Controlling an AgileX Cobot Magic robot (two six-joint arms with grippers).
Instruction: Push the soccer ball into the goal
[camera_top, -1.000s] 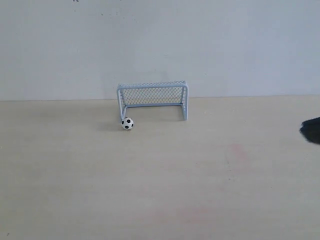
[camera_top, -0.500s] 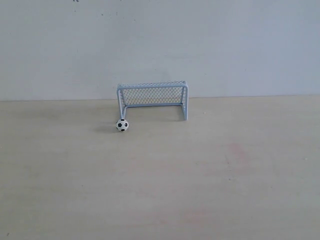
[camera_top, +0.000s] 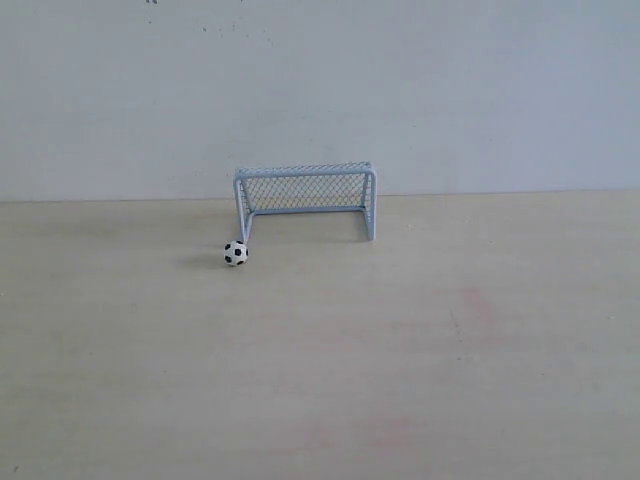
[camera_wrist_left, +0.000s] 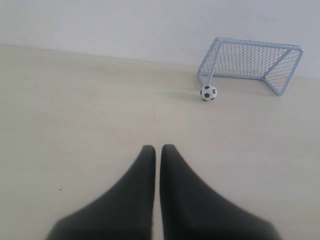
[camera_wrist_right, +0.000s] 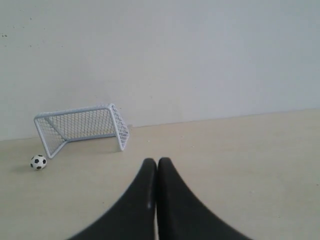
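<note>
The soccer ball (camera_top: 235, 253) is a tiny white ball with black patches. It rests on the table just outside the goal (camera_top: 305, 199), in front of and left of its left post. The goal has a pale tube frame and mesh netting and stands against the back wall. Neither gripper shows in the exterior view. In the left wrist view my left gripper (camera_wrist_left: 158, 147) is shut on nothing, well short of the ball (camera_wrist_left: 208, 92) and goal (camera_wrist_left: 250, 62). My right gripper (camera_wrist_right: 156, 160) is also shut and empty, far from the ball (camera_wrist_right: 38, 162) and goal (camera_wrist_right: 80, 127).
Pale wooden tabletop (camera_top: 320, 350) runs across the whole exterior view, with a faint reddish stain (camera_top: 475, 303) right of centre. A plain white wall (camera_top: 320, 90) closes off the back, directly behind the goal.
The ball has rolled left, from the goal's left post to a spot outside it. A dark shape at the right edge, seen a second ago, has left the exterior view.
</note>
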